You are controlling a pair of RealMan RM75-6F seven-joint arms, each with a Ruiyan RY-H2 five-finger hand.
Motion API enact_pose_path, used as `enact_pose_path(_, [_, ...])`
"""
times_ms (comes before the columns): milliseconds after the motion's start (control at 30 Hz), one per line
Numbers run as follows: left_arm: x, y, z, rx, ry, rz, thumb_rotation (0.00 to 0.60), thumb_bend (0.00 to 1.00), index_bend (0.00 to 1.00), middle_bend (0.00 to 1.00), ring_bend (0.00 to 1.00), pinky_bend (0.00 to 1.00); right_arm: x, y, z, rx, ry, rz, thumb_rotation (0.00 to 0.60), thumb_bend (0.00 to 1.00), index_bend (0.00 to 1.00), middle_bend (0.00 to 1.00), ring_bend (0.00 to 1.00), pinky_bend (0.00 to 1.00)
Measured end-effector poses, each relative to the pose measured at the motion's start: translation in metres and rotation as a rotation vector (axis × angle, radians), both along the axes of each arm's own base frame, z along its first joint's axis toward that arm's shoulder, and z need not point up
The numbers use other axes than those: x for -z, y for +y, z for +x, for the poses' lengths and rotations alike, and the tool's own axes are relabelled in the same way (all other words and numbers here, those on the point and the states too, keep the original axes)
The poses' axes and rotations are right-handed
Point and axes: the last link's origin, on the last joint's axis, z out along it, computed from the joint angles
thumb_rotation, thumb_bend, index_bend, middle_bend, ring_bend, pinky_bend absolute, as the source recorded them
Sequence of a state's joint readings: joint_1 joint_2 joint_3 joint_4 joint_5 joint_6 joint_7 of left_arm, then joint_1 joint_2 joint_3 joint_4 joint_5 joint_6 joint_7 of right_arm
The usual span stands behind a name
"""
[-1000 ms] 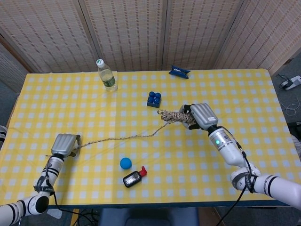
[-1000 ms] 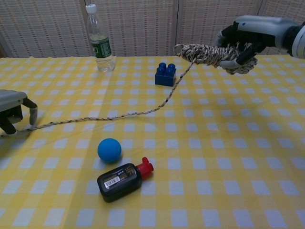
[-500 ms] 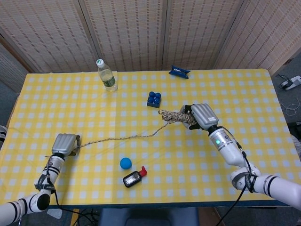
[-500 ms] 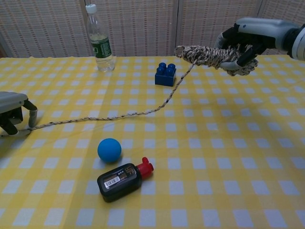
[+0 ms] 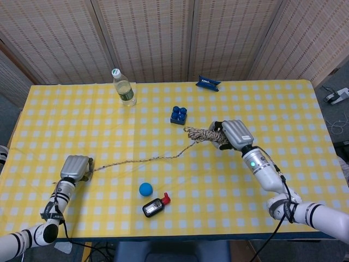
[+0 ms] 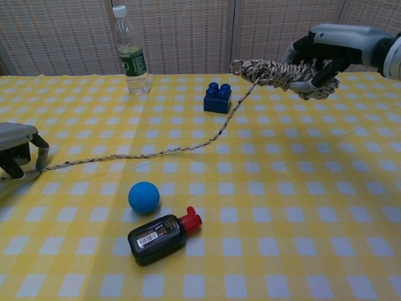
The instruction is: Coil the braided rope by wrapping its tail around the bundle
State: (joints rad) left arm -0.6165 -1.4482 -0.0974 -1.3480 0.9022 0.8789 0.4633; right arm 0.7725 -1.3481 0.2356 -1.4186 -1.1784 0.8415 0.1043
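Both hands barely move over the last second: the right hand (image 6: 316,53) still grips the rope bundle (image 6: 276,72) above the tabletop (image 6: 263,207), the left hand (image 6: 15,147) stays closed on the tail (image 6: 144,152), so wrapping has not begun.

From my seat at the controls, the right hand (image 6: 326,53) holds the coiled bundle of braided rope (image 6: 276,72) above the checked-cloth table (image 5: 283,109), right of the blue studded toy brick (image 6: 217,97). The rope's tail (image 6: 156,152) runs left across the cloth to the left hand (image 6: 15,147) at the near left edge. The blue ball (image 6: 143,196) lies before the tail, the black bottle with a red cap (image 6: 161,235) just before it. The clear plastic water bottle (image 6: 130,53) stands far left; the blue clip (image 5: 208,83) lies at the far edge.
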Motion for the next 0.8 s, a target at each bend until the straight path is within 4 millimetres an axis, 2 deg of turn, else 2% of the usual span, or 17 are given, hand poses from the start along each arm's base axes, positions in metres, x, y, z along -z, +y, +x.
enact_pose_path(233, [-0.002,0.0,0.003,0.007,-0.016,-0.004,0.57,0.37,0.73,0.96,0.92,0.97,-0.002,0.0,-0.001,0.005,-0.014,-0.004,0.6,0.49,0.66,0.61,0.46,0.5])
enact_pose_path(433, [-0.013,0.0,0.009,0.044,-0.035,0.028,0.541,0.38,0.73,0.96,0.92,0.97,-0.005,0.002,0.002,-0.002,-0.039,-0.012,0.6,0.49,0.67,0.61,0.46,0.5])
enact_pose_path(667, [-0.046,-0.001,0.028,0.162,-0.061,0.115,0.54,0.38,0.73,0.96,0.92,0.97,-0.005,0.004,0.009,-0.024,-0.058,-0.012,0.6,0.5,0.67,0.61,0.46,0.5])
enact_pose_path(800, [-0.067,-0.004,0.043,0.241,-0.094,0.164,0.561,0.38,0.73,0.96,0.92,0.97,-0.002,0.006,0.021,-0.052,-0.073,-0.004,0.6,0.5,0.67,0.61,0.46,0.5])
